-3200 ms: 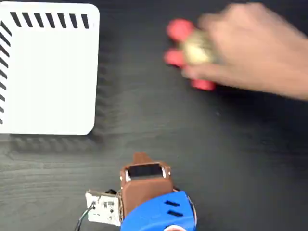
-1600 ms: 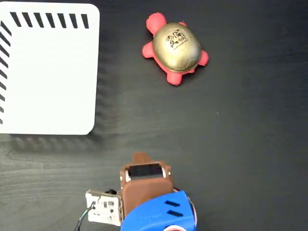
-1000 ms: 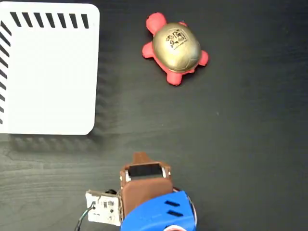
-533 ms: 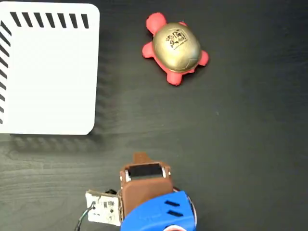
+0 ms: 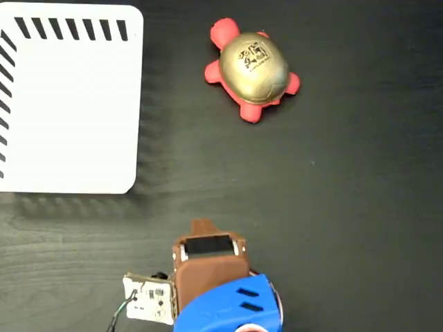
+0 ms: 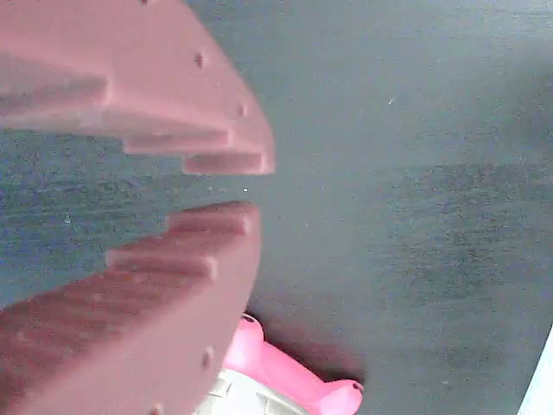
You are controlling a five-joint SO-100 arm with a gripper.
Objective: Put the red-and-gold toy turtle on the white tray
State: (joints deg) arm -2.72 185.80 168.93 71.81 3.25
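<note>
The red-and-gold toy turtle lies on the dark table at the upper middle of the fixed view, head toward the upper left, gold shell with its black mark facing up. The white tray fills the upper left corner, with nothing on it and black slots along its top and left edges. My gripper is folded back at the bottom centre, far from both. Seen from the wrist, the gripper has its brown toothed jaws nearly together with nothing between them. A red part of the turtle peeks from under the lower jaw.
The arm's blue base and a small circuit board sit at the bottom edge of the fixed view. Dark wood-grain table spreads between arm, turtle and tray. A sliver of the tray shows at the wrist view's right edge.
A person's hand that was on the turtle at the upper right has left the view, and the turtle now lies a little further left. The arm has not moved.
</note>
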